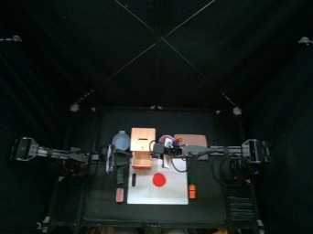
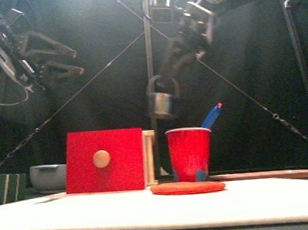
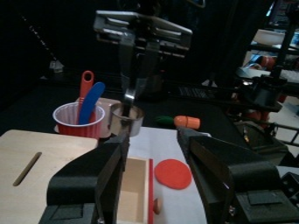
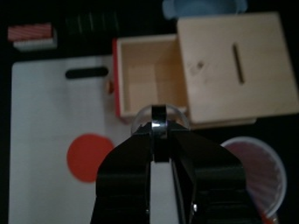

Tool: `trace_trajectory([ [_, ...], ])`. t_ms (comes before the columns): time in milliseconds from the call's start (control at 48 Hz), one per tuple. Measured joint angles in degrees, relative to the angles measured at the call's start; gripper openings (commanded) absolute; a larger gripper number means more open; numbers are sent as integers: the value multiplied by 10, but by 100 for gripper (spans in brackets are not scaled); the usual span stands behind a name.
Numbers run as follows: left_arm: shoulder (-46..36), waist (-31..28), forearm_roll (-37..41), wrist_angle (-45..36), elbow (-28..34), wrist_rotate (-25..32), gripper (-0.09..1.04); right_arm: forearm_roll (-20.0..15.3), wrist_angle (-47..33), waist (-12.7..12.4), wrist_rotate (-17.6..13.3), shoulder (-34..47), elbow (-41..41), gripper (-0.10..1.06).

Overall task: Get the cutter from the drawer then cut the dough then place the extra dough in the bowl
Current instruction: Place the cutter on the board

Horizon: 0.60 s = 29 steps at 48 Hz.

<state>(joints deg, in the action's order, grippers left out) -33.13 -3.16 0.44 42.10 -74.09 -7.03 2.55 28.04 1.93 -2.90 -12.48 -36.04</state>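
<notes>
The right gripper (image 4: 158, 133) has its fingers together, clamped on the wire handle of the cutter (image 2: 161, 98). The cutter hangs in the air at the centre of the front view, above the wooden box (image 1: 149, 144) and its open drawer (image 4: 149, 74). The left gripper (image 3: 152, 156) hovers left of centre in the top view, fingers wide apart and holding nothing.

The dough (image 1: 160, 180) lies flat on the white cutting board (image 1: 134, 187), low in the top view, just below the box. To do this step well, I judge the cutter should travel level until it sits squarely over the disc, clear of the red cup (image 2: 189, 152), and then press straight down. The ring may swing on its wire, so a slow carry would help.

The bowl (image 2: 47, 176) is partly hidden behind the red drawer front (image 2: 104, 161) at the lower left of the front view. Exactly how the fingers pinch the wire is hard to make out, and they mask most of the cutter's rim in the right wrist view.
</notes>
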Motion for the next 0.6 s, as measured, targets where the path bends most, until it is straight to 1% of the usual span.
trace_trajectory([
  [62, 1, -3, -3, 0, 4, 1, 85, 3, -16, 19, -2, -20, -47, 50],
  [83, 2, -4, -3, 1, 5, 1, 85, 6, -24, 21, -5, -24, -58, 50],
  [146, 2, -8, -3, 1, 12, 1, 85, 25, -52, 21, -14, -27, -87, 50],
  [208, 3, -10, -2, 1, 21, 1, 85, 55, -79, 20, -13, -27, -109, 51],
  [271, 4, -10, -2, 1, 27, 1, 85, 83, -98, 22, -28, -26, -119, 51],
  [312, 4, -10, -2, 1, 30, 0, 85, 91, -103, 21, -39, -24, -121, 51],
  [542, 7, -11, -2, 1, 31, 0, 85, 93, -120, 18, -95, 9, -124, 51],
  [604, 7, -11, -3, 1, 32, 1, 85, 88, -129, 18, -102, 13, -124, 51],
])
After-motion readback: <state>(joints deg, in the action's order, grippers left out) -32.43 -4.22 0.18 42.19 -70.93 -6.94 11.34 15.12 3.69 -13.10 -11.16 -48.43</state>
